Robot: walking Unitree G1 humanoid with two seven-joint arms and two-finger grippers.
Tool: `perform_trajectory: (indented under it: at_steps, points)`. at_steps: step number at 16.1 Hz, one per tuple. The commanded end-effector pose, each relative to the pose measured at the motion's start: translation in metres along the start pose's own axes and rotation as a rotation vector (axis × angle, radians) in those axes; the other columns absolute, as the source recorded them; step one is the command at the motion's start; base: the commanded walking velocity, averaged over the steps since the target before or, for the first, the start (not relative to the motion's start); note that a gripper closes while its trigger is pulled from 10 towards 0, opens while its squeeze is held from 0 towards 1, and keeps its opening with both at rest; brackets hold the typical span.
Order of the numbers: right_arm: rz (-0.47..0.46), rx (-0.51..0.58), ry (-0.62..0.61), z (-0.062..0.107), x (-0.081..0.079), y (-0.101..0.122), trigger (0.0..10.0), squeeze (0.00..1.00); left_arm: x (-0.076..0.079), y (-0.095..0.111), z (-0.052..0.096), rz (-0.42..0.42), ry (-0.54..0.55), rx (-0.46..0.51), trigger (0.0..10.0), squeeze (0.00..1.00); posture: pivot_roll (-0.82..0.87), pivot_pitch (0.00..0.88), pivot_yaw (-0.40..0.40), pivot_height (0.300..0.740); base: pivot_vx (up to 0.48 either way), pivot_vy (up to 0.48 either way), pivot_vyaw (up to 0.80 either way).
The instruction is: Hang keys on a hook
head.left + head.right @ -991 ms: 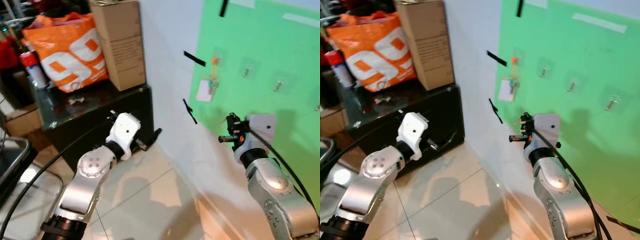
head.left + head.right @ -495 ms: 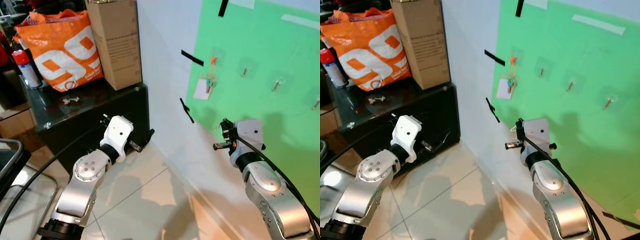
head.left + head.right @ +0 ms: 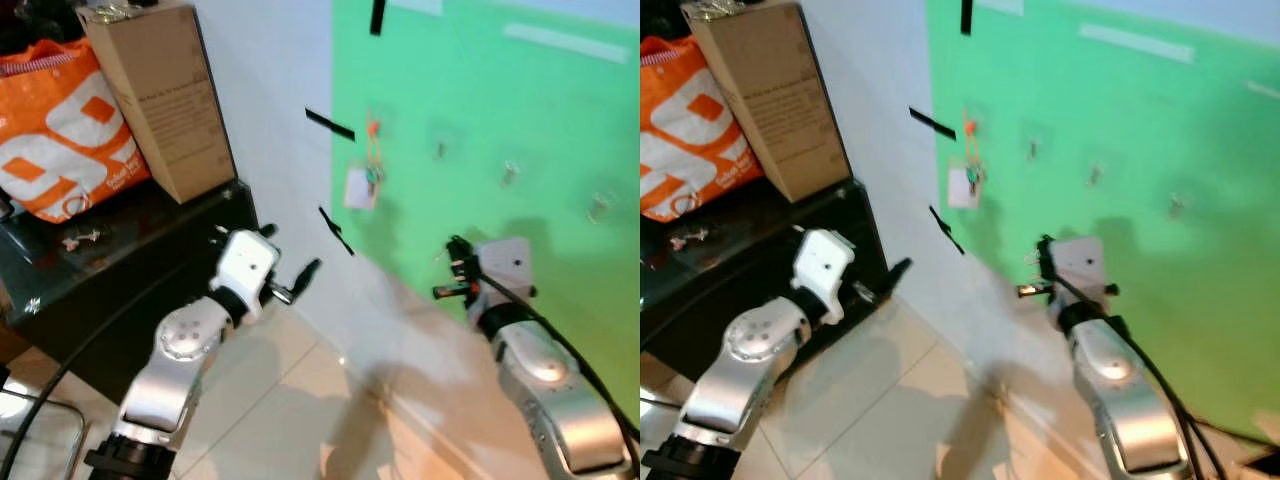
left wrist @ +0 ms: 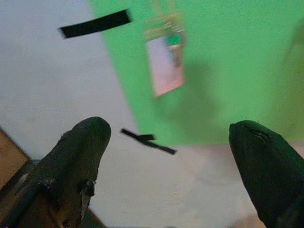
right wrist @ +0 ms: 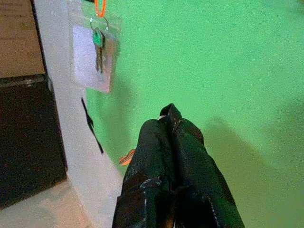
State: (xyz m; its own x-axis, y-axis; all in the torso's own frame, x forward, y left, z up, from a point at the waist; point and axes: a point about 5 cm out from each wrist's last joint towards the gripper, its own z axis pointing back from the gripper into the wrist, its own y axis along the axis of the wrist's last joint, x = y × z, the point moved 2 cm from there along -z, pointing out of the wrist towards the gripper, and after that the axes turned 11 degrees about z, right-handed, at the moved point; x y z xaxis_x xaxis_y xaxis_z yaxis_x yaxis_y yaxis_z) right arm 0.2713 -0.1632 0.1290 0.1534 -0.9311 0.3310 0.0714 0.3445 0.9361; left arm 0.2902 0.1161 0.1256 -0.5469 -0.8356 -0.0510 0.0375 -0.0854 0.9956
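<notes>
A bunch of keys (image 3: pixel 371 170) hangs by an orange loop from a hook on the green board (image 3: pixel 520 110), with a white tag (image 3: pixel 358 188) behind it. The right wrist view shows the keys (image 5: pixel 98 45) against that tag. My right gripper (image 3: pixel 450 272) is shut with nothing between its fingers (image 5: pixel 171 142). It is held close to the board, below and to the right of the keys. My left gripper (image 3: pixel 297 280) is open and empty, low beside the black cabinet, its fingers (image 4: pixel 85 142) spread and pointing toward the tag (image 4: pixel 165 66).
Three bare hooks (image 3: pixel 510 172) line the board to the right of the keys. Black tape strips (image 3: pixel 330 124) mark the white wall. A cardboard box (image 3: pixel 165 95) and an orange bag (image 3: pixel 55 130) stand on the black cabinet (image 3: pixel 120 280) at left. Tiled floor lies below.
The whole picture has slid left, so the camera has turned toward the green board. My right gripper is still below the keys and stays shut. The keys still hang on their hook.
</notes>
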Motion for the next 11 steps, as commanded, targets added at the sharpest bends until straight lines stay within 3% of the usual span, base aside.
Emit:
perform_trajectory:
  at_steps: [1, 8, 11]
  points:
    - [-0.007, 0.082, 0.067, -0.001, -0.009, 0.016, 10.0, 0.0, -0.009, 0.001, 0.004, -0.021, 0.019, -0.004, 10.0, 0.0, -0.06, 0.0, 0.063, 0.74, 0.251, 0.0, 0.0]
    - [0.003, 0.171, 0.164, 0.0, -0.014, 0.035, 10.0, 0.0, -0.003, 0.002, 0.007, -0.023, -0.07, -0.014, 10.0, 0.0, -0.06, 0.0, 0.066, 0.74, 0.0, 0.0, 0.0]
    - [-0.057, 0.171, 0.145, -0.006, -0.011, 0.046, 10.0, 0.0, 0.003, 0.002, 0.007, -0.032, -0.16, -0.041, 10.0, 0.0, -0.06, 0.0, 0.06, 0.74, 0.0, 0.0, 0.0]
